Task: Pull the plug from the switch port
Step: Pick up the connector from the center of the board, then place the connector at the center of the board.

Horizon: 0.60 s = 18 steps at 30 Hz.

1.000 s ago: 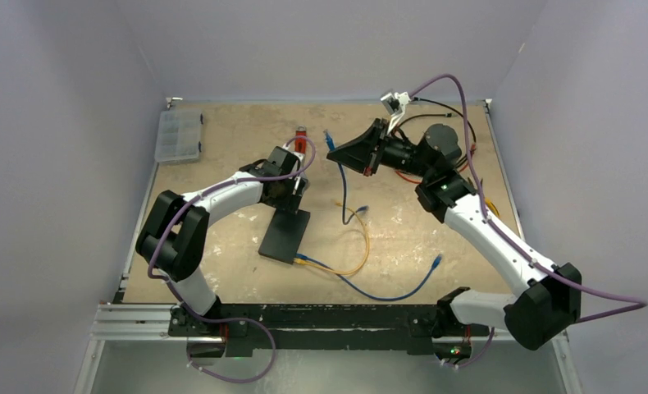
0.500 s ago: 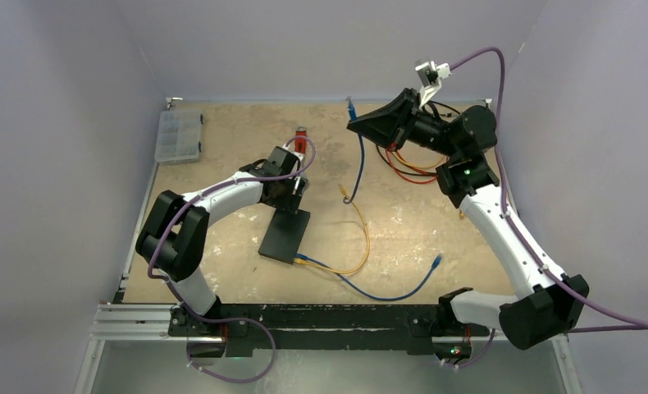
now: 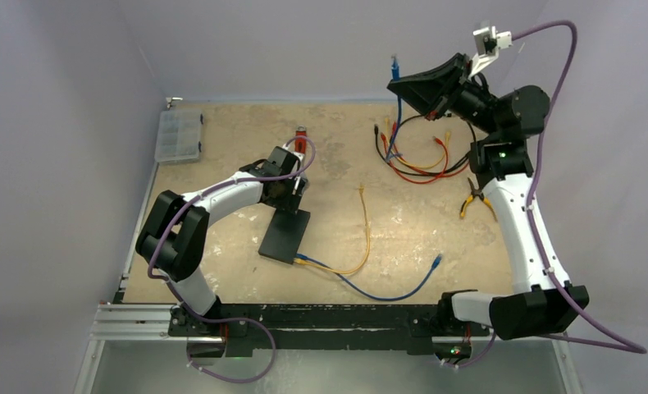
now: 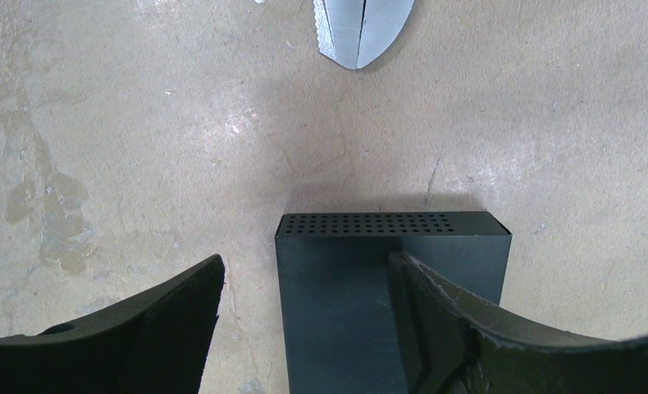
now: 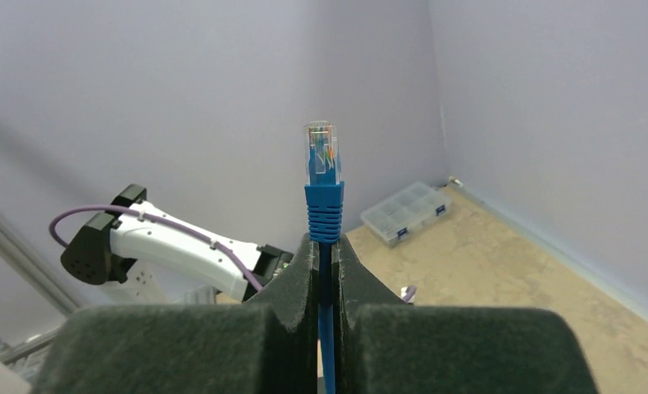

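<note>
The switch (image 3: 285, 236) is a flat black box lying mid-table; its vented far end shows in the left wrist view (image 4: 386, 223). My left gripper (image 3: 292, 197) is open over that far end (image 4: 304, 271), one finger on the switch top, the other over the table beside it. A yellow cable (image 3: 360, 238) and a blue cable (image 3: 386, 295) run from the switch's near edge. My right gripper (image 3: 403, 82) is shut on another blue cable (image 3: 399, 115), held high at the back right. Its plug (image 5: 321, 160) sticks up out of the shut gripper (image 5: 327, 242); the cable hangs down.
A red-handled tool (image 3: 302, 136) lies just beyond the switch, its steel jaws in the left wrist view (image 4: 360, 29). A clear compartment box (image 3: 178, 136) sits back left. A tangle of red, black and yellow cables (image 3: 419, 160) and yellow-handled pliers (image 3: 472, 199) lie back right.
My right arm has swung up and to the right with the blue cable, from mid-table to high over the back right corner. The cable's lower end followed. The left arm has not moved.
</note>
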Available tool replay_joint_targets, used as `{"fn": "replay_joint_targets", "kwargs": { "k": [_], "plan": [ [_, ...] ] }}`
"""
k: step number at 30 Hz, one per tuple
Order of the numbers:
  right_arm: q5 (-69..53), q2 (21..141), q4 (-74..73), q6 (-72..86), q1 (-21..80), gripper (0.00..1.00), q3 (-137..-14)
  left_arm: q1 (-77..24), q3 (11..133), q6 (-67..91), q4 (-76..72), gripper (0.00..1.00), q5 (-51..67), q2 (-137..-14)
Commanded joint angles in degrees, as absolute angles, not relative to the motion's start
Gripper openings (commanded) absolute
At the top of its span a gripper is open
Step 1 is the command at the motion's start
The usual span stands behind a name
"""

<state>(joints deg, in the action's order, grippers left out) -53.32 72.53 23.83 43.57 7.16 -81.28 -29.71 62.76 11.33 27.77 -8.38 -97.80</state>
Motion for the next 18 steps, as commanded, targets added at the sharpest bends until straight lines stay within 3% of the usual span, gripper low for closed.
{"fn": "replay_joint_targets", "kwargs": {
  "k": [1,10,18],
  "plan": [
    [-53.2,73.5,20.7,41.3,4.2,0.0,-86.0,-29.4,61.2,9.5,32.6,0.72,-12.4,-99.8],
    [-45.1,79.0,1.8,27.6,0.2,0.0,-95.4,-29.4,61.3,9.5,32.8,0.72,-12.6,-99.8],
    [-27.4,88.1,-12.2,17.0,-1.5,0.0,-97.2,-29.4,61.3,9.3,32.8,0.72,-12.8,-99.9]
  ]
}}
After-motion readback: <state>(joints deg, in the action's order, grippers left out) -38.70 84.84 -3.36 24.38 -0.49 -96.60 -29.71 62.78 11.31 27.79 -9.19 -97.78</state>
